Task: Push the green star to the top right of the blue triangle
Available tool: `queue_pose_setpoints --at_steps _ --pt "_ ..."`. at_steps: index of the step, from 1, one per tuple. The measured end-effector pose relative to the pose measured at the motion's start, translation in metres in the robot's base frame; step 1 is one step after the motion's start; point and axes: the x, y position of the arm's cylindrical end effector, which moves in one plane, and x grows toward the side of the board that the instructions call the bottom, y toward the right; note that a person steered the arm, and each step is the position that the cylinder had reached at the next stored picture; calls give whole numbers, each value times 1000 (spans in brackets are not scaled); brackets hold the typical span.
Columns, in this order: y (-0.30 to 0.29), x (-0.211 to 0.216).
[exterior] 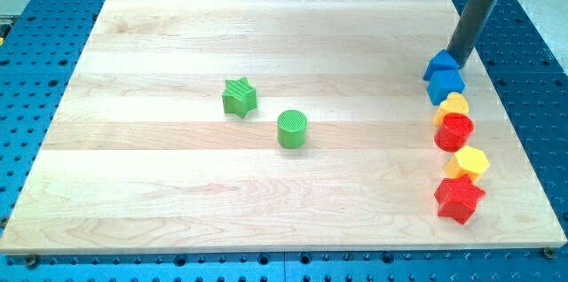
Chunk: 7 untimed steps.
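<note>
Eight blocks lie on the wooden worktop (177, 193): two green, two blue, two yellow and two red. The green star (239, 97) sits left of the frame's centre, with the green cylinder (292, 129) just beside it, lower and to the right, not touching. The other six run in a column down the right side of the frame. At its top is the blue triangle (441, 63), touching a second blue block (445, 86) below it, whose shape I cannot make out. Next come a yellow block (454, 105) and a red cylinder (454, 130), pressed together, then a yellow hexagon (469, 161) and a red star (459, 199), also touching. The green star is well apart from the blue triangle, far to its left. No hand is fitted, so nothing is held; my tip (455, 57) stands at the blue triangle's upper right edge, apparently touching it.
</note>
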Motion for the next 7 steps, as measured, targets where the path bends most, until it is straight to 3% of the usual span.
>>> queue_pose_setpoints --at_steps 1,2,4,5,6,7 --pt "-20 -15" --pt "-83 -24" --pt "-255 14" --pt "-341 14" --pt "-395 75" --pt "-379 109"
